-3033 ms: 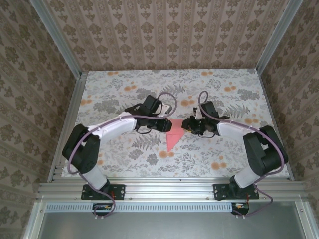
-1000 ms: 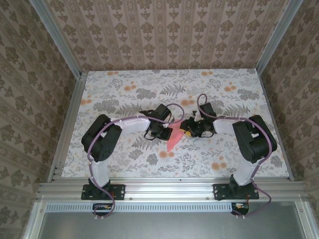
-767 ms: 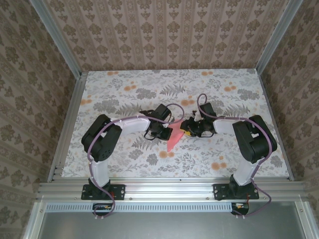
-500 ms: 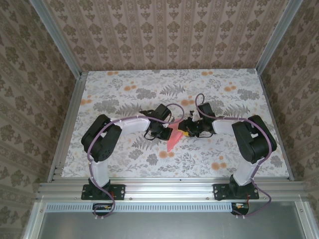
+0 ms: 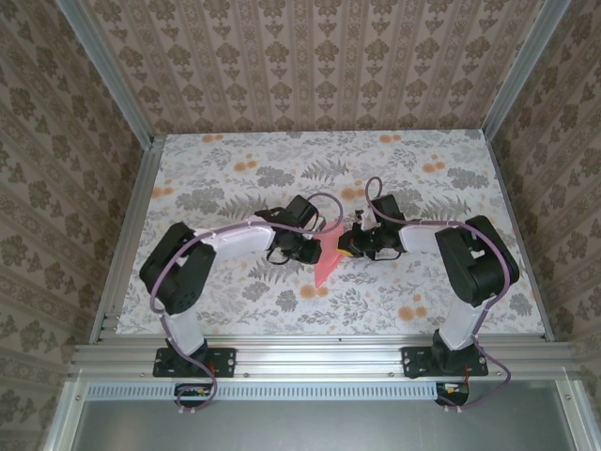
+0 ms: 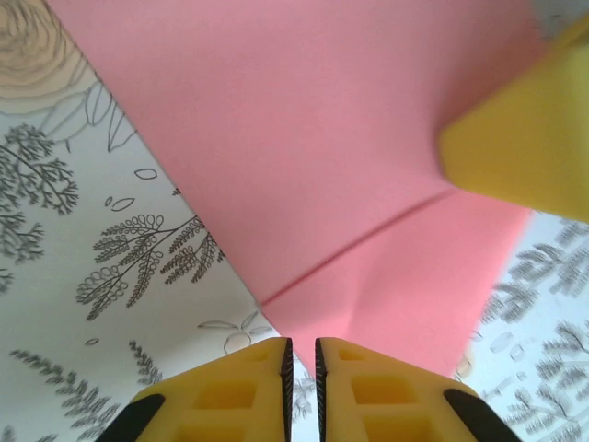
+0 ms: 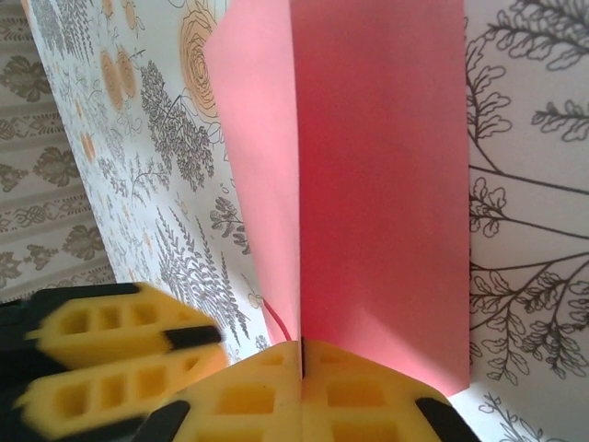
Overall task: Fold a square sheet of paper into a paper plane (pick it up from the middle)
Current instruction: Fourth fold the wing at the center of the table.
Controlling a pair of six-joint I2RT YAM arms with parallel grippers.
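While the right gripper (image 7: 302, 350) is clamped on the fold of the pink paper (image 5: 326, 261) lying on the table (image 5: 235, 178) between the 2 arms, the left gripper (image 6: 301, 348), apparently a slit apart at the paper's corner, should be pressed along the crease.
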